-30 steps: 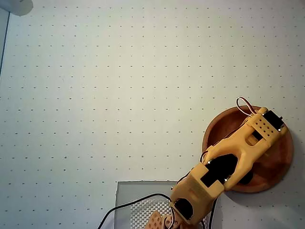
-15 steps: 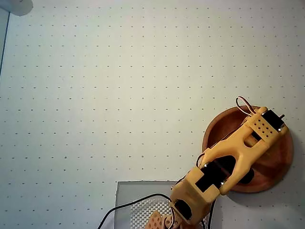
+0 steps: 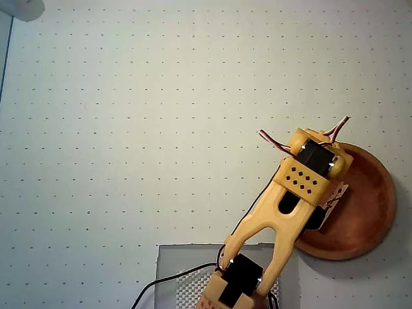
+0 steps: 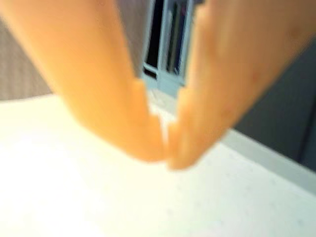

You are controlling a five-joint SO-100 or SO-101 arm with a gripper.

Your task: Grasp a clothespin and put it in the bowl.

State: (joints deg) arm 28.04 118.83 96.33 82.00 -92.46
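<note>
The reddish-brown wooden bowl (image 3: pixel 368 205) sits at the right of the overhead view, partly covered by my orange arm (image 3: pixel 283 206), which is folded over its left half. A small pale piece (image 3: pixel 336 195) shows at the arm's edge over the bowl; I cannot tell whether it is the clothespin. In the blurred wrist view my gripper (image 4: pixel 167 148) fills the frame, its two orange fingertips touching with nothing seen between them. The gripper itself is hidden under the arm in the overhead view. The bowl does not show in the wrist view.
The white dotted table (image 3: pixel 129 129) spreads left of and behind the arm. A grey base plate (image 3: pixel 174 270) with a black cable lies at the bottom edge. The wrist view shows the table's far edge and a blue-grey frame (image 4: pixel 163 84) beyond it.
</note>
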